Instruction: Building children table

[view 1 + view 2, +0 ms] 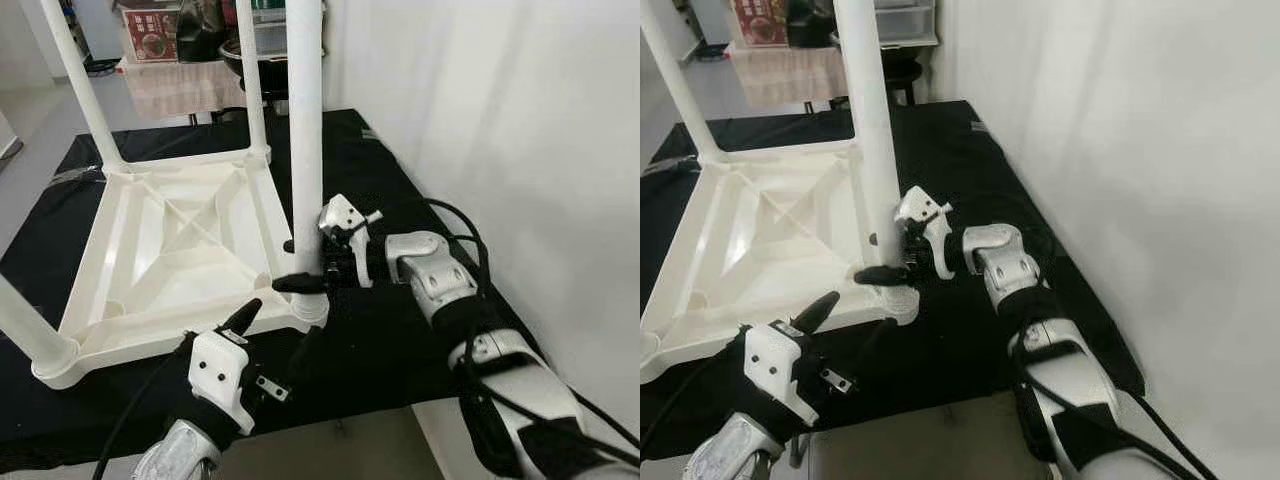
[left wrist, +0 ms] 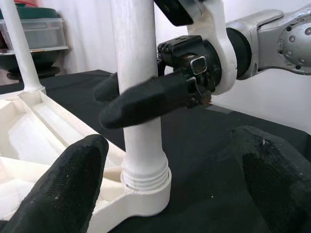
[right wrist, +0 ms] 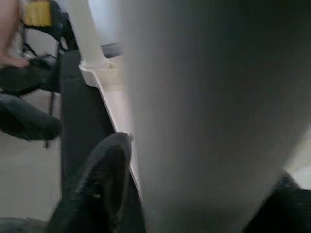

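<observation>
Table leg [image 1: 303,120] upright in corner socket, right gripper [image 1: 300,265] open around it, left gripper [image 1: 275,335] spread wide nearby

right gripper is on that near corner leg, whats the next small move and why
Probably turn the near leg further into its corner socket with the right gripper, whose fingers are open around it just above the base. Thread ridges show at the socket rim in the left wrist view, so the leg may not be fully seated. The left gripper hovers open nearby, off the white tabletop.
</observation>
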`<state>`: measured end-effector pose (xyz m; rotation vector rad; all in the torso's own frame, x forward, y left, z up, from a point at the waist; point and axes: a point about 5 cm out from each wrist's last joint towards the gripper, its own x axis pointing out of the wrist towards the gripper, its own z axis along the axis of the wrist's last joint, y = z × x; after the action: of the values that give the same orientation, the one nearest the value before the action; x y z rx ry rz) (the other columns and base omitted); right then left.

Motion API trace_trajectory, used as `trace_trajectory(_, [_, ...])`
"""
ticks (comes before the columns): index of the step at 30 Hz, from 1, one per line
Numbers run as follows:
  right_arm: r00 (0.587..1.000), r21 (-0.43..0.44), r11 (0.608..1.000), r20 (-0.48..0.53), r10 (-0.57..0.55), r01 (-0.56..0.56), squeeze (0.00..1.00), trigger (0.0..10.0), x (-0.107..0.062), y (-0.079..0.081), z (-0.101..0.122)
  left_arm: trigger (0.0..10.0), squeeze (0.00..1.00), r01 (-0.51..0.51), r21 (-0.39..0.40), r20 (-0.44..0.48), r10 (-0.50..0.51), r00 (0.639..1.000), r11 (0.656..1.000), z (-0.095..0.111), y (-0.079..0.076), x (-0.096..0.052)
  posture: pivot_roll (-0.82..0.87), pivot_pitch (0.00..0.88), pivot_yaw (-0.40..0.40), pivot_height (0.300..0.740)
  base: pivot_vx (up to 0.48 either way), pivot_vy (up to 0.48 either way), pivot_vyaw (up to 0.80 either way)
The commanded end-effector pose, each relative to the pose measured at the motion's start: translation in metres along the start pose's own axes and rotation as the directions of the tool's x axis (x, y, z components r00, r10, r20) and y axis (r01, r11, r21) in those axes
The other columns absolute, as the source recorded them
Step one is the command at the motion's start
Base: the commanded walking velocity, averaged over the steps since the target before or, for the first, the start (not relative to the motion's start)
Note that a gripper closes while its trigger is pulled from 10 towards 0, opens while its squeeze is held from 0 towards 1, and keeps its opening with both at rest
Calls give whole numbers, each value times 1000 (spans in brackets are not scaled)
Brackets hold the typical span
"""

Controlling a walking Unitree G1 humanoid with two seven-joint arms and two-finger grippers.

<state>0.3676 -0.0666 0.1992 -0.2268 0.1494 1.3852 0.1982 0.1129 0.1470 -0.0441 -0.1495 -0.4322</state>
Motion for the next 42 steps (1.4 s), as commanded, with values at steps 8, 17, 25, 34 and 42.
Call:
trace_trajectory(8, [995,-4,995,39,95,-95,0,0,3,2,3,10000,0,-1,-10,-9,1,1000,1000,0,-2,-1,28,80,-34,740,0,0,0])
trace_trajectory(17, [695,79,690,-98,-712,719,0,0,-20,-28,-26,10000,0,-26,-4,-20,26,999,1000,-5,1,-5,36,61,-100,740,0,0,0])
trace_trajectory(25, [616,104,607,-121,-779,788,0,0,-11,41,-47,10000,0,-35,-6,-44,34,998,999,-11,10,-9,-8,41,-42,740,0,0,0])
trace_trajectory(34, [791,123,782,-55,-609,611,1000,10000,14,41,-26,10000,0,-50,-13,-43,49,998,999,-11,11,-9,2,39,-24,740,0,0,0])
trace_trajectory(42, [983,-46,987,104,-150,155,0,10000,16,43,-1,10000,0,-42,-26,-43,41,998,999,-13,10,-8,4,31,-18,740,0,0,0])
